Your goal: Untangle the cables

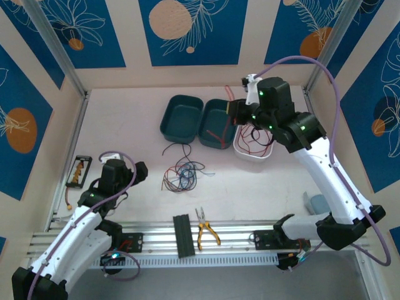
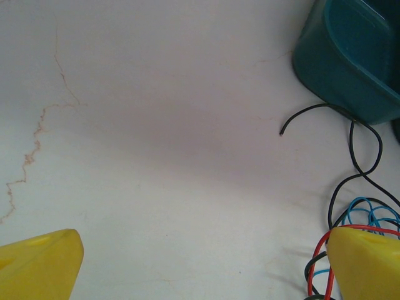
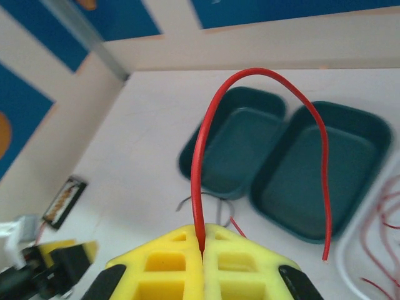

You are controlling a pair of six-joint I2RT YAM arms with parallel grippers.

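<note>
Yellow fingers of the right gripper [image 3: 201, 240] are pressed together partway along a red wire [image 3: 250, 74]. The wire rises from the grip in a tall arch, and one free end dangles over the right teal tray [image 3: 294, 187]. The left teal tray [image 3: 240, 150] sits just beside it, and the rim of a white tub [image 3: 345, 262] holding other red strands shows at the lower right.

We judge the step in hand to be carrying this freed wire to its bin. Since the tub already holds red ones, that looks like the place for it. To do it well, we should keep the grip firm and swing across slowly, because the long loose arch can whip or snag a tray edge. We should lower the dangling ends inside the tub wall before parting the fingers, so that the whole strand falls inside and does not drape over the rim.

Further out, the left gripper [image 2: 201, 262] hangs low over the bare table [image 2: 156, 125] with its fingers wide apart, holding nothing. The tangle [image 1: 181, 174] of black, blue and red cables lies on the table in front of the trays, below that gripper's right finger. We should keep that arm where it is until the drop is finished, then pick an outer strand such as the black wire [image 2: 362, 150].
</note>
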